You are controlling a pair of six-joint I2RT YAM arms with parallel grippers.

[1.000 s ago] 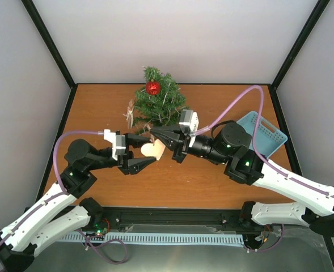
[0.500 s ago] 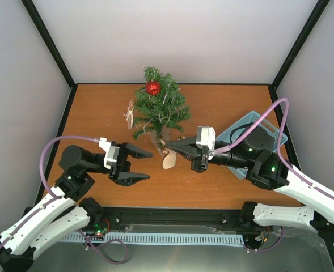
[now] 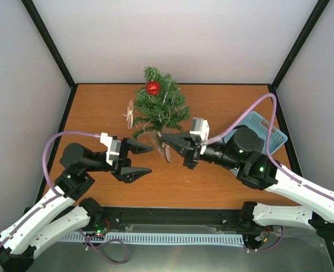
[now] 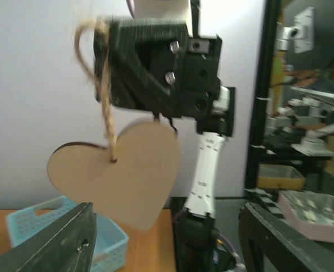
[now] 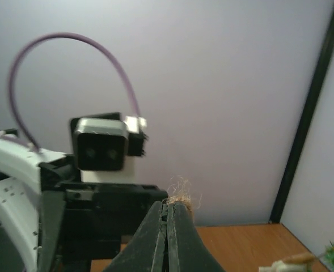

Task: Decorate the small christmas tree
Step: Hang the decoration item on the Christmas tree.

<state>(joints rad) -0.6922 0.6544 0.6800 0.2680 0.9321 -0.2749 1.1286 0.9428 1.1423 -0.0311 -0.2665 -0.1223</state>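
White links (image 3: 42,208), black joints (image 3: 76,154), purple cables (image 3: 79,133); left tool (image 3: 151,160), right tool (image 3: 165,139) black, pointed; silver screws (image 4: 168,75).

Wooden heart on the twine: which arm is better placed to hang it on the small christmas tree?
Probably right. The right gripper is shut on the twine, and the wooden heart hangs from it beside the small christmas tree. The left gripper is open and holds nothing.

The heart (image 4: 118,170) is flat pale wood, matt and smooth, and hangs on rough, hairy twine (image 4: 105,107). The tree (image 3: 162,110) has bristly needles, and the 1 red ball (image 3: 153,88) on it is glossy. The table (image 3: 212,107) looks like smooth wood and the basket (image 3: 267,131) like plastic.
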